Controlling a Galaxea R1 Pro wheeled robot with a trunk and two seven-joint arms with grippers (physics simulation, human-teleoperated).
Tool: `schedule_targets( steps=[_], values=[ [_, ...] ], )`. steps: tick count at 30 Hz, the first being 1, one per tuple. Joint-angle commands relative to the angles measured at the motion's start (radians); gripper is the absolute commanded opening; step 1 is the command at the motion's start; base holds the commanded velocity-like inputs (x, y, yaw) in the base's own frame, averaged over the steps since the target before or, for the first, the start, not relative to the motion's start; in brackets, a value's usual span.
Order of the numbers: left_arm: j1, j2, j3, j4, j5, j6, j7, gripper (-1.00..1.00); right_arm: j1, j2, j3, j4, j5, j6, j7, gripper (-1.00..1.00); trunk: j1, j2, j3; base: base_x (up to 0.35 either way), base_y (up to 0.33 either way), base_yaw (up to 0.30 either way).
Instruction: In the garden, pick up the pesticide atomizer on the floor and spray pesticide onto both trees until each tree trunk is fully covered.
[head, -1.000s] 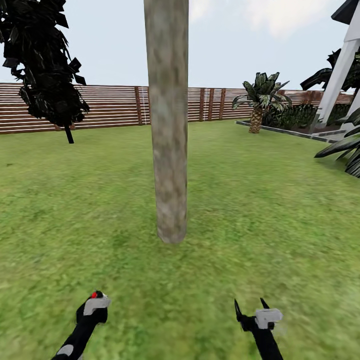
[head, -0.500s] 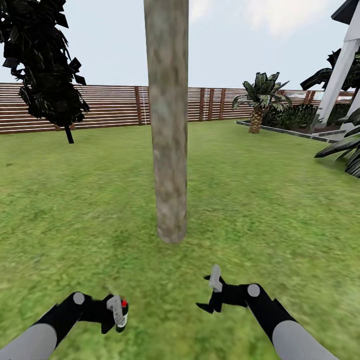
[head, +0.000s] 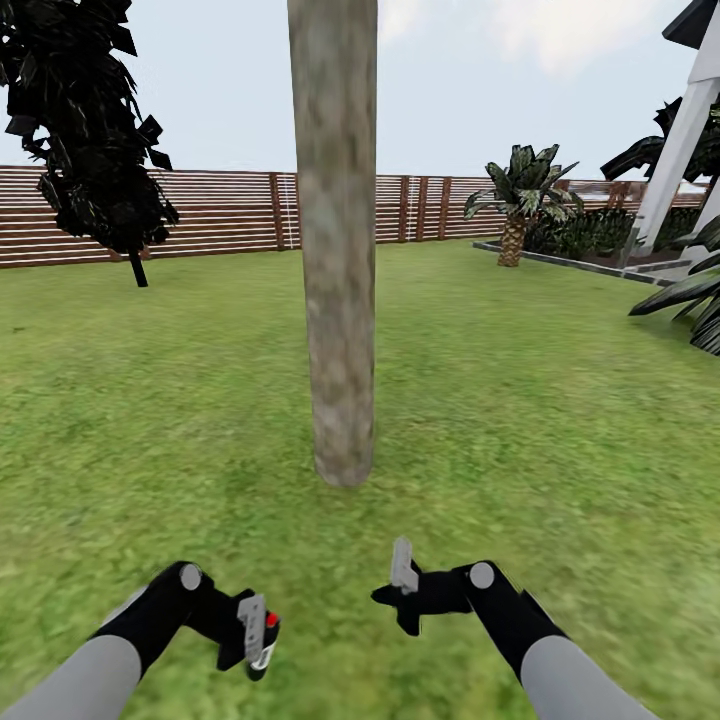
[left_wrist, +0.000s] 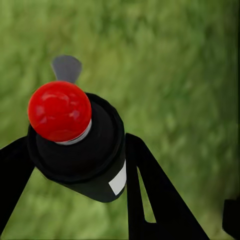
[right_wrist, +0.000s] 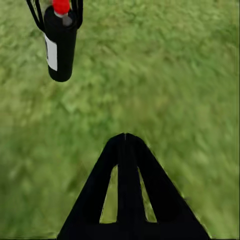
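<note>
Left claw (head: 252, 640) low over the grass (head: 560, 400), pinching a black spray bottle (left_wrist: 80, 145) with a red cap; the bottle hangs between its fingers (left_wrist: 150, 200), clear of the ground. Tree trunk (head: 337, 250) stands straight ahead, mid-lawn, well beyond both arms, fence (head: 220, 210) behind it. Right claw (head: 395, 600) just right of the bottle, fingers pressed together, holding nothing.

Left gripper (head: 262, 640) clamped, right gripper (head: 400, 598) apparently closed, arms angled inward

dark tree (head: 85, 130) far left | palm (head: 518, 200) by fence | white struct (head: 685, 130) right
</note>
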Motion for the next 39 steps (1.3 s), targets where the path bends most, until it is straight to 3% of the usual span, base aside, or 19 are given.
schedule_targets(
  steps=[1, 3, 6, 12, 16, 19, 29, 37, 39],
  values=[
    [-0.001, -0.003, -0.007, -0.001, -0.004, -0.010, 0.000, -1.00, 0.000, 0.003, 0.028, -0.001, 0.008, -0.004, 0.002, -1.00, 0.000, 0.000, -0.001, 0.000, 0.000, 0.000],
    [-0.002, -0.014, -0.013, -0.001, -0.005, -0.010, 0.000, -1.00, 0.000, 0.008, 0.093, -0.002, 0.008, -0.003, 0.003, -1.00, 0.000, 0.000, -0.001, 0.000, 0.000, 0.000],
    [-0.004, -0.028, -0.015, -0.002, -0.006, -0.010, 0.000, -1.00, 0.000, 0.014, 0.128, -0.004, 0.008, -0.002, 0.003, -1.00, 0.000, 0.000, -0.001, 0.000, 0.000, 0.000],
    [-0.004, -0.050, -0.024, 0.000, -0.009, -0.012, -0.013, -1.00, 0.000, 0.026, 0.137, -0.004, 0.009, -0.004, 0.002, -1.00, 0.000, 0.000, -0.001, 0.000, 0.000, 0.000],
    [-0.004, -0.062, -0.110, -0.001, -0.008, -0.010, -0.035, -1.00, 0.000, 0.026, 0.137, -0.005, 0.009, -0.007, -0.001, -1.00, 0.000, 0.000, -0.001, 0.000, 0.000, 0.000],
    [-0.004, -0.069, -0.127, -0.001, -0.008, -0.008, -0.037, -1.00, 0.000, 0.026, 0.138, -0.007, 0.009, -0.007, -0.001, -1.00, 0.000, 0.000, -0.001, 0.000, 0.000, 0.000],
    [-0.005, -0.111, -0.125, -0.002, 0.002, -0.009, -0.022, -1.00, 0.000, 0.028, 0.138, -0.047, 0.004, -0.005, -0.001, -1.00, 0.000, 0.000, -0.001, 0.000, 0.000, 0.000],
    [-0.007, -0.125, -0.121, -0.005, 0.011, -0.009, 0.064, -1.00, 0.000, 0.029, 0.138, -0.050, 0.004, -0.006, 0.000, -1.00, 0.000, 0.000, -0.001, 0.000, 0.000, 0.000],
    [-0.007, -0.127, -0.122, -0.006, 0.035, -0.010, 0.068, -1.00, 0.000, 0.029, 0.138, -0.049, 0.004, -0.006, 0.000, -1.00, 0.000, 0.000, -0.001, 0.000, 0.000, 0.000]
  ],
)
